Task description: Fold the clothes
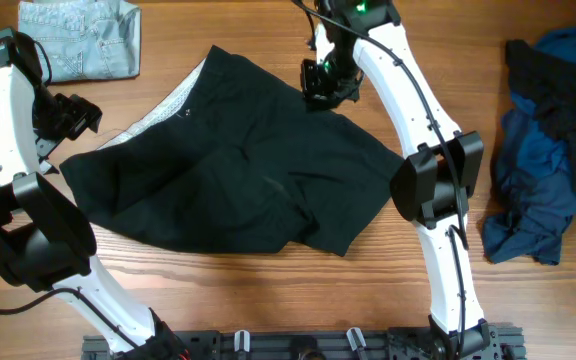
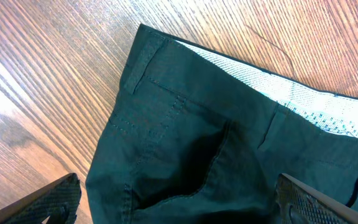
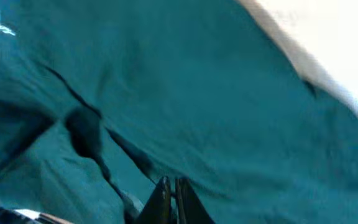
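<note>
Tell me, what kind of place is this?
Probably a robot test lab, not a home: white robot arms stand at a wooden table, black shorts lie spread out, and a blue clothes pile waits nearby.

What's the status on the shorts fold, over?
Right gripper shut above black shorts, far edge. Left gripper open over waistband. Shorts unfolded. Nothing in the way.

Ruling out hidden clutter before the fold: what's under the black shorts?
Around the black shorts only wooden table shows; the pale lining peeks out at the waistband. Whatever lies beneath the spread fabric is covered, so can't tell.
</note>
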